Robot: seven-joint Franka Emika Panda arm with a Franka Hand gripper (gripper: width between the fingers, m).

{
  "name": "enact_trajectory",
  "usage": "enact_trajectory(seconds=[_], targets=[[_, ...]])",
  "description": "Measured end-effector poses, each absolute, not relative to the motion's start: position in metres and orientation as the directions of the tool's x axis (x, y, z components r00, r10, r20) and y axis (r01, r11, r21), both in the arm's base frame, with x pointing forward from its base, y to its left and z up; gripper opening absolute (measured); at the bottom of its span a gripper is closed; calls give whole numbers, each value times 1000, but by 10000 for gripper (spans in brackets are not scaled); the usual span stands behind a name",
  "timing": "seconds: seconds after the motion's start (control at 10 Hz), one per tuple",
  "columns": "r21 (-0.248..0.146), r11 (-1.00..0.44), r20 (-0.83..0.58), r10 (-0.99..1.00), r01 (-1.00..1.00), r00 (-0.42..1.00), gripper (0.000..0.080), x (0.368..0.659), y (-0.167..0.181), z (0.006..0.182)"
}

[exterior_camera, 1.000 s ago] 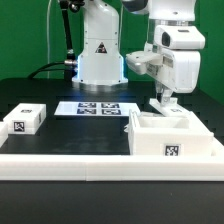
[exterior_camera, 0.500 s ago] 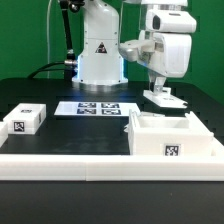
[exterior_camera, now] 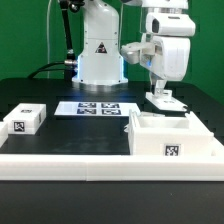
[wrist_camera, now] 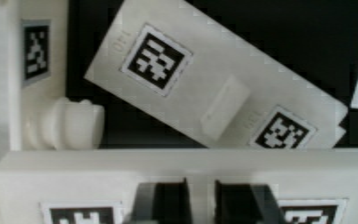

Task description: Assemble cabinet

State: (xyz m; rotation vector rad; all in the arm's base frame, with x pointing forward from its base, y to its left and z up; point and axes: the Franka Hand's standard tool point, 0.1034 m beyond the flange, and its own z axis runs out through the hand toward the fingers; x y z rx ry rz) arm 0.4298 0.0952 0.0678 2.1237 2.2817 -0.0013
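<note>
The gripper [exterior_camera: 160, 92] hangs just above the cabinet body [exterior_camera: 172, 146] at the exterior view's right, fingers [wrist_camera: 162, 203] clamped on a small tagged panel [exterior_camera: 164, 101].

A green backdrop [exterior_camera: 20, 30], perhaps a curtain, behind the black table [exterior_camera: 85, 135].

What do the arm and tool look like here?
White arm with rounded shells, dark at the joints; its white base carries a black triangle sticker. What looks like a black cable runs up beside it. The tool has a boxy white body and two dark fingers.
</note>
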Motion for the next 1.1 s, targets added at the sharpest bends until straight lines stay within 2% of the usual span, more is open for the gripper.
enact_trajectory(seconds=[1.1], targets=[[7,64,-14,998,998,-64,67,433,97,61]])
